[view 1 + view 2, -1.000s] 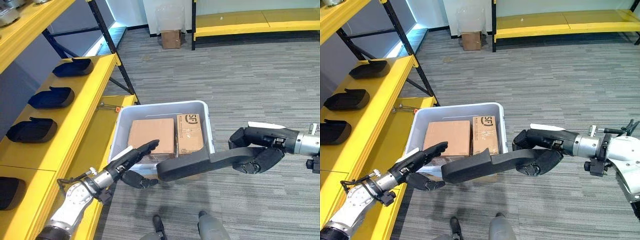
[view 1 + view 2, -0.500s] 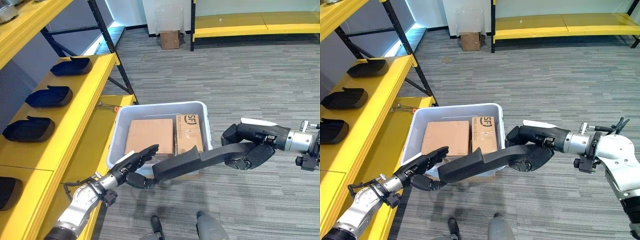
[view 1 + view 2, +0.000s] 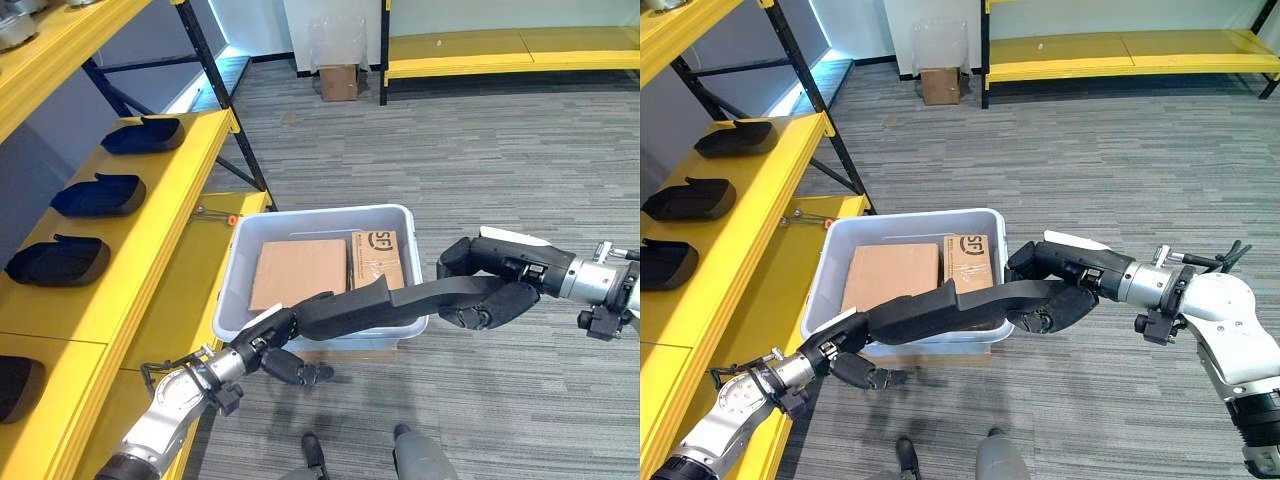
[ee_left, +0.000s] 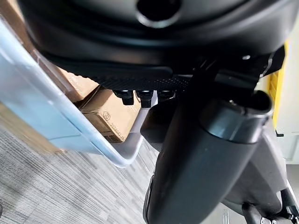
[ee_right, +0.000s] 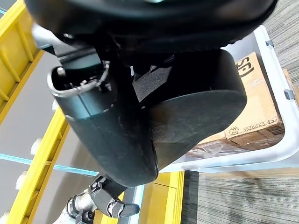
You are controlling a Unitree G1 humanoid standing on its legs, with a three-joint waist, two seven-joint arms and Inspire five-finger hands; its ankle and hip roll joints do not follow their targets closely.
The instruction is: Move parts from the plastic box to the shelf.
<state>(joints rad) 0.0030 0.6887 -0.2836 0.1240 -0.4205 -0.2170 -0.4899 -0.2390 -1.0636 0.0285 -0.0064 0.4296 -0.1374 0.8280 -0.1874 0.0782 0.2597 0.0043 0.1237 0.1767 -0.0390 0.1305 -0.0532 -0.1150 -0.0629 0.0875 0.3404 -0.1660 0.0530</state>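
a long black part hangs level above the front rim of the plastic box, held at its right end. right robot hand reaches in from the right, fingers curled round the part's right end. left robot hand comes up from the lower left, fingers open by the left end, thumb below. cardboard boxes lie in the plastic box. more black parts sit in a row on the yellow shelf.

Black print marks the smaller cardboard box in the plastic box.
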